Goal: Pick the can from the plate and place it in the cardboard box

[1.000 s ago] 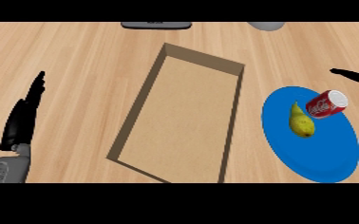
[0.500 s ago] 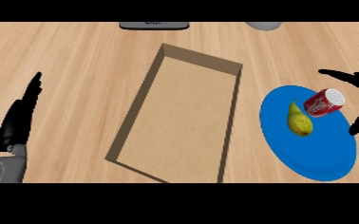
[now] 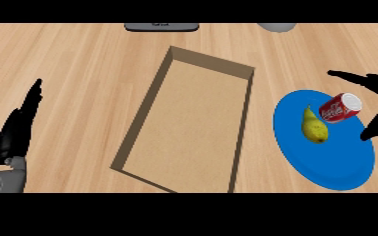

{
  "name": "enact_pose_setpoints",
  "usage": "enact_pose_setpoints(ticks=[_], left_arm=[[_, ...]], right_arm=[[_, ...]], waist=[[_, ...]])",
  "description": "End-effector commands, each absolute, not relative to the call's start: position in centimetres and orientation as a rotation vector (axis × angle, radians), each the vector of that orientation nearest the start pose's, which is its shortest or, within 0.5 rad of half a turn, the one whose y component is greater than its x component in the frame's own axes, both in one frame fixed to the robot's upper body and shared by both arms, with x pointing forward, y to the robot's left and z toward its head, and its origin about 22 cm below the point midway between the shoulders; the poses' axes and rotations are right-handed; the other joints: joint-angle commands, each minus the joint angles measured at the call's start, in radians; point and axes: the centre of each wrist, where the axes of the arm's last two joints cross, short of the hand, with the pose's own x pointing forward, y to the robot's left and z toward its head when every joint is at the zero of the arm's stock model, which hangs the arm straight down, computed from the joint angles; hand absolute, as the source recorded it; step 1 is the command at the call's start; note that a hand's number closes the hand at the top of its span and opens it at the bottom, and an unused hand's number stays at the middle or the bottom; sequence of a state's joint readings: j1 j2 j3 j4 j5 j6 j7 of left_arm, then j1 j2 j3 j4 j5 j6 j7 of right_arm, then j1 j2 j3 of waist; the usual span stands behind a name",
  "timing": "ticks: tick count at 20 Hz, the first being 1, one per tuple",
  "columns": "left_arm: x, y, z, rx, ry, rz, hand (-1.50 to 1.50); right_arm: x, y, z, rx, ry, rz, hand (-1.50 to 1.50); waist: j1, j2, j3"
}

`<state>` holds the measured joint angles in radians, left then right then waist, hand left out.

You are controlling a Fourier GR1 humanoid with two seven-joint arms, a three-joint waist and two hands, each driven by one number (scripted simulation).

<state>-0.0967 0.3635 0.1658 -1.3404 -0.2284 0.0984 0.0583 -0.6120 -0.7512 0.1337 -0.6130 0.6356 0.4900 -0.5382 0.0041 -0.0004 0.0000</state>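
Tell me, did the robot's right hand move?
Yes. The right hand has come further in from the right edge, toward the can on the blue plate.

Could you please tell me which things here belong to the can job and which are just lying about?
Job: can, plate, box, right hand.
Lying about: pear on the plate, dark object and grey object at the far edge, resting left hand.
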Motion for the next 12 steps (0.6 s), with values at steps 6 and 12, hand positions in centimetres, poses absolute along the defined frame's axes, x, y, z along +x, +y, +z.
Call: enact_pose_setpoints(ticks=[6, 12], left_arm=[[25.3, 35.9, 3.6, 0.650, -1.357, -0.219, 0.00], [26.8, 34.9, 1.9, 0.637, -1.373, -0.214, 0.00]], right_arm=[[35.6, -40.8, 8.6, -0.383, -1.003, 1.342, -1.50], [35.9, -39.7, 6.4, -0.407, -0.902, 1.333, -1.50]], waist=[[0.003, -0.002, 0.000], [0.000, 0.001, 0.000]])
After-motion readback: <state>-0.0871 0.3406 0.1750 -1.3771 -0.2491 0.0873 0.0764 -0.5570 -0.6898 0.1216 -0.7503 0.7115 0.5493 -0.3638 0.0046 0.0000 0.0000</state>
